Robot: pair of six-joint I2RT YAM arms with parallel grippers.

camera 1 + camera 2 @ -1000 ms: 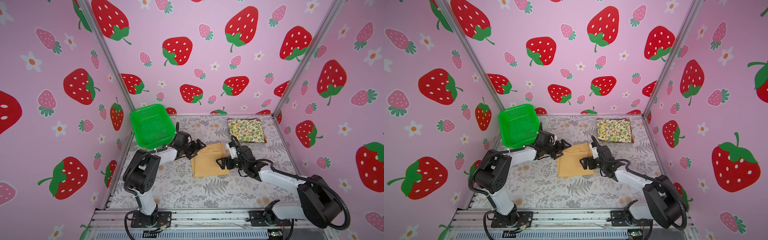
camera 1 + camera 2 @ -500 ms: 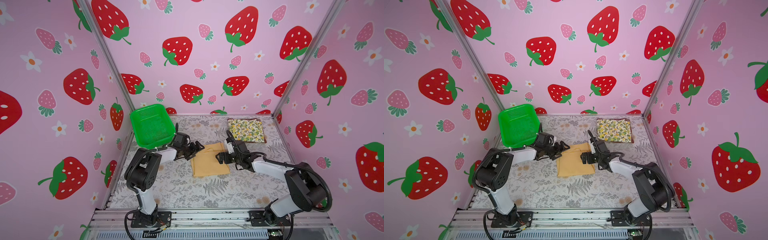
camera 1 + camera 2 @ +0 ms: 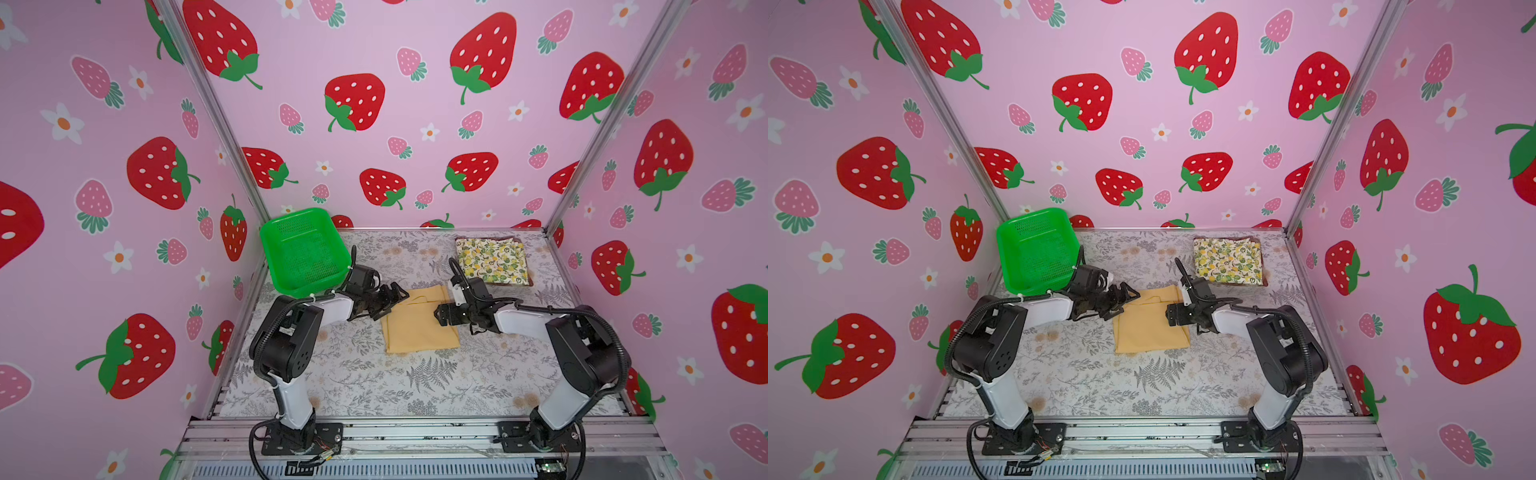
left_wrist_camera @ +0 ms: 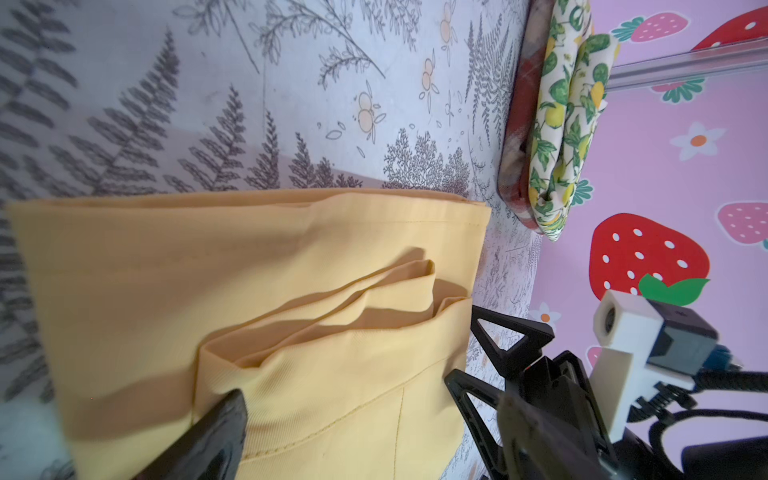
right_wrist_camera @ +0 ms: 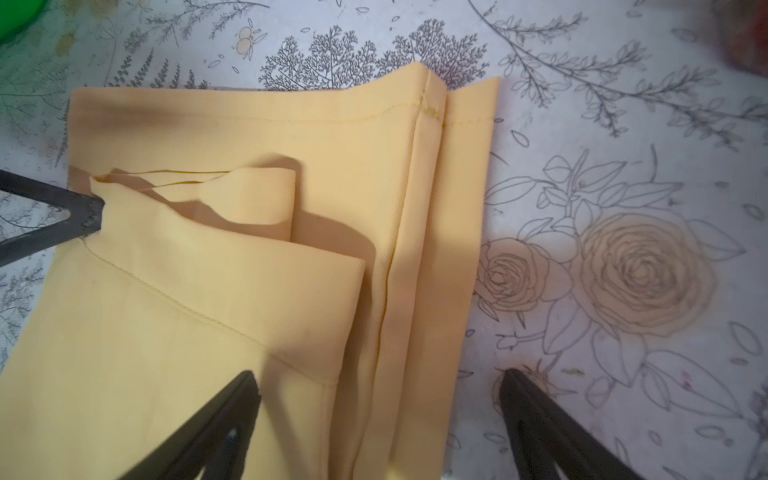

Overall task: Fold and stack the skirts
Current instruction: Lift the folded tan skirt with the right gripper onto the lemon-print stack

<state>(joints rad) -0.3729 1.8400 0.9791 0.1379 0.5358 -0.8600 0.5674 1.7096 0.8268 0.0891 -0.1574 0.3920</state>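
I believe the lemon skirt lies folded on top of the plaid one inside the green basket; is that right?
Not quite. The lemon skirt does lie folded on top of the plaid one, but on the table at the back right, not inside the green basket, which sits at the back left. Both top views show this.

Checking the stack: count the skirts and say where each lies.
3. Mustard skirt flat at centre; lemon skirt at far right, on top of the plaid skirt, only its edge showing.
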